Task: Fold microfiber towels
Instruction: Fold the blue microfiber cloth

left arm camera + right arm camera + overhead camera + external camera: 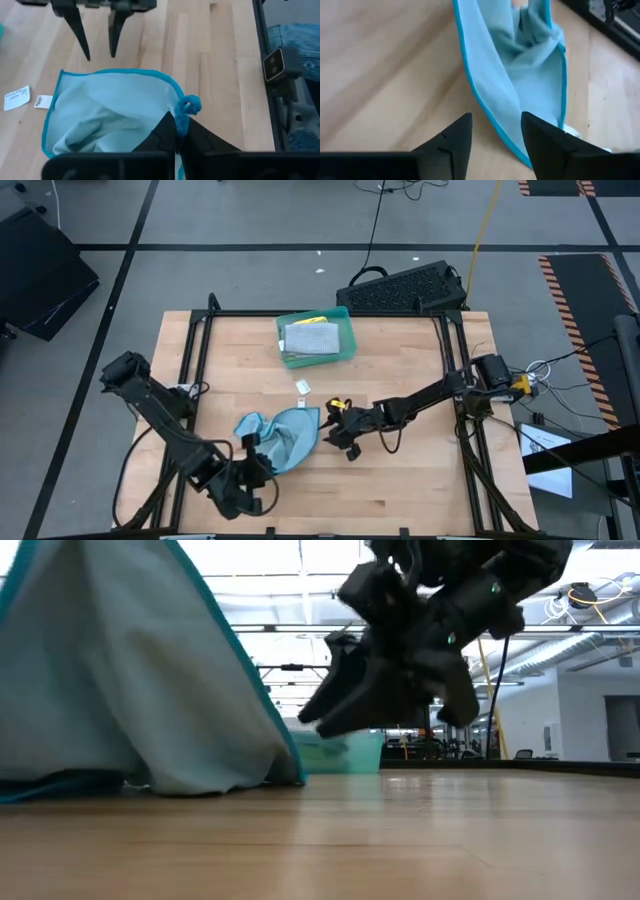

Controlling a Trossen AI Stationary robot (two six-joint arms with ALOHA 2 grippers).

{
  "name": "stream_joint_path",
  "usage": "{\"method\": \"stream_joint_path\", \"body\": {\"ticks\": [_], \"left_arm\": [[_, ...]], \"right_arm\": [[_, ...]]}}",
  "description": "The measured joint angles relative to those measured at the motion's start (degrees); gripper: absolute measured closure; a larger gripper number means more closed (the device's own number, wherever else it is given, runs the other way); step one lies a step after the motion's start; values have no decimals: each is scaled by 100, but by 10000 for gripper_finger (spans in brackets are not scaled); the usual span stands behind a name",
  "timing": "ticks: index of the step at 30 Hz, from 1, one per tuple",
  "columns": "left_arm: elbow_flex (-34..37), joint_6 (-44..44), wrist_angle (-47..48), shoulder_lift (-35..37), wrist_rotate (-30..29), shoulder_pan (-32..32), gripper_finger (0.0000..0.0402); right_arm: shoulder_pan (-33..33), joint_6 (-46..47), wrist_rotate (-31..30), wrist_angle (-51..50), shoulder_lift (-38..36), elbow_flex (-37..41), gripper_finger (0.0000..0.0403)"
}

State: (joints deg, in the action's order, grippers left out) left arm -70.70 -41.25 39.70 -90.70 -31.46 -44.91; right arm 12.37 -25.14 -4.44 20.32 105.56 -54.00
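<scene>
Pictured near the front edge of the tabletop (400, 480), left of centre: light blue towel (285, 435), one corner pinched and lifted by the left tool (250, 463), its fingers clamped tight on the bunched blue hem as seen from the left wrist. Draped in a peak from that grip, with the far hem trailing on the wood, apparently so the cloth can be carried over itself for a fold. Just beside the towel's right edge, toward the tabletop's middle: right tool (338, 432), fingers (451, 141) parted to a moderate gap with nothing between them, the towel's edge running just ahead of the tips; likely either freshly let go or lining up for the opposite corner. Farther back, toward the rear edge: teal tray (345, 335) with a pale folded cloth (312, 338) inside, and two small white tags (303, 387) on the bare wood between tray and towel. Fold not yet made.
</scene>
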Motion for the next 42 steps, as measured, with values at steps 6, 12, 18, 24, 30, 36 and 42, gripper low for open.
{"method": "stream_joint_path", "body": {"ticks": [6, 12, 18, 24, 30, 36, 42], "left_arm": [[0, 179, 6, 66, -196, -234, 396], [4, 213, 72, 376, -925, -532, 384], [4, 257, 153, 619, -1294, -718, 396], [4, 237, 393, 646, -1509, -751, 385], [4, 100, 550, 645, -1515, -751, 394], [4, 52, 585, 645, -1515, -751, 390], [4, 4, 608, 651, -1507, -751, 386]], "right_arm": [[-102, -237, -20, 248, 364, 0, 237], [-172, -532, -22, 577, 728, 2, 237], [-195, -539, -98, 991, 950, -6, 237], [-191, -565, -374, 802, 950, -13, 247], [-191, -571, -435, 770, 950, -12, 285], [-191, -498, -450, 734, 953, -11, 359], [-74, -139, -499, 246, 722, 11, 395]]}}
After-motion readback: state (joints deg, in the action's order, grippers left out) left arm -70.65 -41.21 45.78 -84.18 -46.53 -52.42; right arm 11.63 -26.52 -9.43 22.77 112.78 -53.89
